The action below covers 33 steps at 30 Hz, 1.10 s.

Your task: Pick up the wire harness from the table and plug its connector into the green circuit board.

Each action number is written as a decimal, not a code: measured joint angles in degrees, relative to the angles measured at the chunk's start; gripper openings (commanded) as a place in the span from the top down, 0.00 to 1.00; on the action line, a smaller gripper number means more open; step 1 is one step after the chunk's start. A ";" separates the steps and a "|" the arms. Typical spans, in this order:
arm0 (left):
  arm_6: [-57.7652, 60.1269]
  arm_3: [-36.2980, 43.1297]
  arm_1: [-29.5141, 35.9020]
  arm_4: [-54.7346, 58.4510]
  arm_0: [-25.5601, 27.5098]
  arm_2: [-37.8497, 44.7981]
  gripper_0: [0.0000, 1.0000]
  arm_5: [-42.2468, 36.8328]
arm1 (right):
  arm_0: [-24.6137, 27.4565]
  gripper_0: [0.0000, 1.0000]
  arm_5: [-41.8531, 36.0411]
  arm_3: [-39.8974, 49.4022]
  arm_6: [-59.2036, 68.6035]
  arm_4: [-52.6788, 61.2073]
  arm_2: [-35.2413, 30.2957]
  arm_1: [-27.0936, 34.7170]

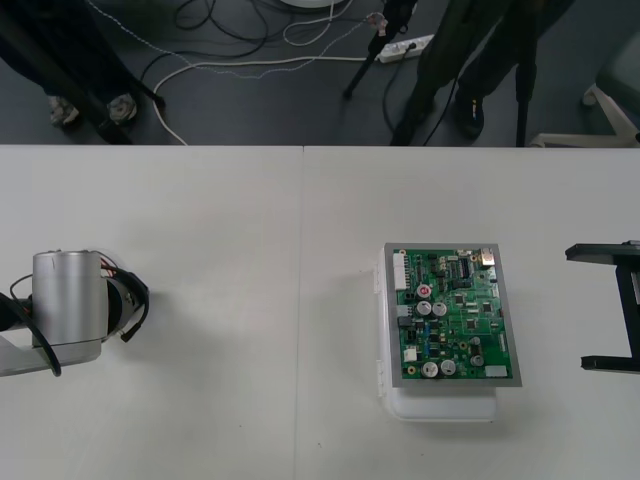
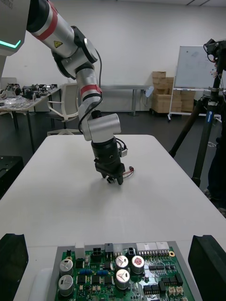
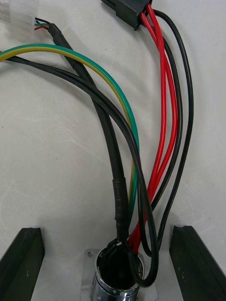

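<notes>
Both left gripper (image 3: pixel 107 233) fingers are standing apart astride the harness (image 3: pixel 120 188) socket (image 3: pixel 117 280) on the table (image 1: pixel 250 300), probably not touching it. Its wires (image 3: pixel 162 103) are curving ahead to separate plugs (image 3: pixel 127 11); right gripper (image 1: pixel 578 308) is idling open by the board (image 1: pixel 452 315).

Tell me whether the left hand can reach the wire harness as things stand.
Probably yes: the left hand is right over the harness, open fingers either side of its socket, nothing between.
</notes>
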<state>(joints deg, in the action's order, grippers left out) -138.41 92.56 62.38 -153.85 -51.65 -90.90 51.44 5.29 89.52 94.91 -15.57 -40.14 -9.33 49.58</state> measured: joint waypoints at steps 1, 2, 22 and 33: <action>0.00 0.00 -0.01 -0.01 0.00 0.00 0.22 0.03 | 0.00 0.00 0.00 0.00 0.00 0.00 0.00 0.00; 0.00 0.00 -0.01 -0.01 0.00 0.00 0.21 0.03 | 0.00 0.00 0.00 0.00 0.00 0.00 0.00 0.00; 0.08 1.50 -0.28 -0.07 0.00 0.00 1.00 2.46 | 0.00 0.00 0.00 -0.01 0.00 0.00 0.00 0.00; 0.22 1.75 -0.28 -0.07 0.00 0.25 1.00 3.69 | 0.00 0.00 0.00 -0.01 0.00 0.00 0.00 -0.50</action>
<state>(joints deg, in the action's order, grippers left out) -138.19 94.32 62.11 -153.91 -51.65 -90.65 55.13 5.28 89.52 94.90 -15.57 -40.14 -9.33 49.08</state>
